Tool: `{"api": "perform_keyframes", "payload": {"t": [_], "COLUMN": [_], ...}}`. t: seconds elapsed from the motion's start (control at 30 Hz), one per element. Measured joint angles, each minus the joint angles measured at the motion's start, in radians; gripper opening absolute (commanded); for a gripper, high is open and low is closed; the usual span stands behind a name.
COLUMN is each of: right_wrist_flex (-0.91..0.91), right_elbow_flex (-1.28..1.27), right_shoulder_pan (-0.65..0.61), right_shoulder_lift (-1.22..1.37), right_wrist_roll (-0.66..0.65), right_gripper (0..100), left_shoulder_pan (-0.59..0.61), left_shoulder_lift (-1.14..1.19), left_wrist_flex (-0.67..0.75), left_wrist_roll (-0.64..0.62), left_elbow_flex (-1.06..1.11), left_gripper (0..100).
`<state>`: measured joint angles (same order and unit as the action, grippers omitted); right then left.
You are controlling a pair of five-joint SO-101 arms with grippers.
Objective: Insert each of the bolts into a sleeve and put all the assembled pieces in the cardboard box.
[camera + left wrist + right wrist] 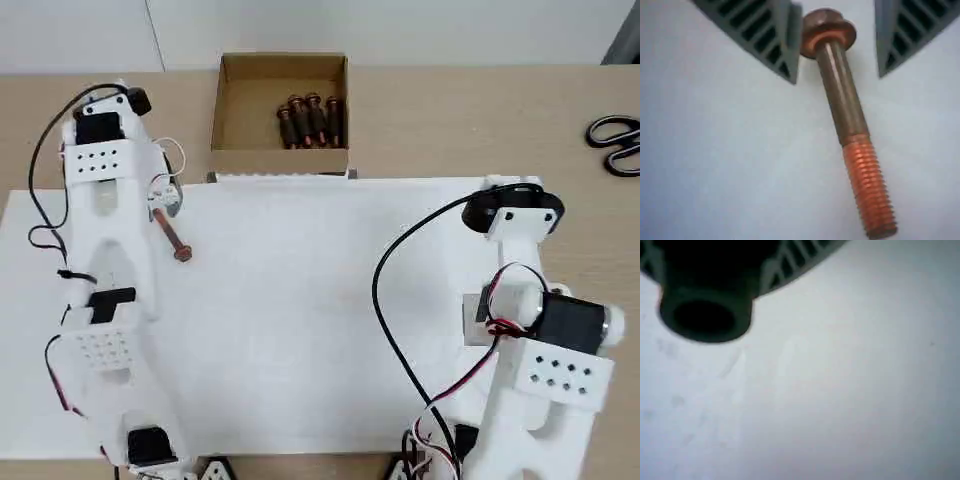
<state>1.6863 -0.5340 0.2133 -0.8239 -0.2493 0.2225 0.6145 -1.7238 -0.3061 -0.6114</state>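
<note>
From the high view, the task looks partly done. A cluster of assembled pieces lies side by side in the open cardboard box, a shallow brown tray at the far edge of the pale wood counter. One bolt is left out on the matte white sheet, just beside the left arm, so at least one insertion and one drop into the box remain. The right arm stands well apart across the sheet. A pair of scissors lies at the counter's edge.

In the left wrist view, the left gripper straddles the bolt's head. Its ribbed, printed-plastic fingers are spread wide, one tip touching the head and the other apart from it, so the bolt is not clamped. It has a round flanged head, a smooth dull-brown shank and a bright coppery threaded end, and it rests on the sheet.

In the right wrist view, a sleeve, a dark matte tube with a round open mouth, hangs just above the sheet. The right gripper seems closed around it. Ribbed finger edges show on both sides of the tube.
</note>
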Motion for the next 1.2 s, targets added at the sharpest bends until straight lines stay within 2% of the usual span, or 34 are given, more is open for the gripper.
{"api": "perform_keyframes", "payload": {"t": [0.27, 0.9, 1.07, 1.2], "right_wrist_flex": [0.000, 0.000, 0.000, 0.000], "right_elbow_flex": [0.000, 0.000, 0.000, 0.000], "right_shoulder_pan": [0.000, 0.000, 0.000, 0.000], "right_shoulder_lift": [0.000, 0.000, 0.000, 0.000], "right_wrist_roll": [0.000, 0.000, 0.000, 0.000], "right_gripper": [0.4, 0.5, 0.5, 0.5], "left_shoulder_pan": [0.000, 0.000, -0.005, -0.017], "left_shoulder_lift": [0.106, 0.192, 0.195, 0.198], "left_wrist_flex": [0.000, 0.002, 0.008, 0.015], "left_wrist_roll": [0.000, 0.000, 0.000, -0.002], "left_elbow_flex": [0.000, -0.026, -0.026, -0.032], "left_gripper": [11, 13, 0, 0]}}
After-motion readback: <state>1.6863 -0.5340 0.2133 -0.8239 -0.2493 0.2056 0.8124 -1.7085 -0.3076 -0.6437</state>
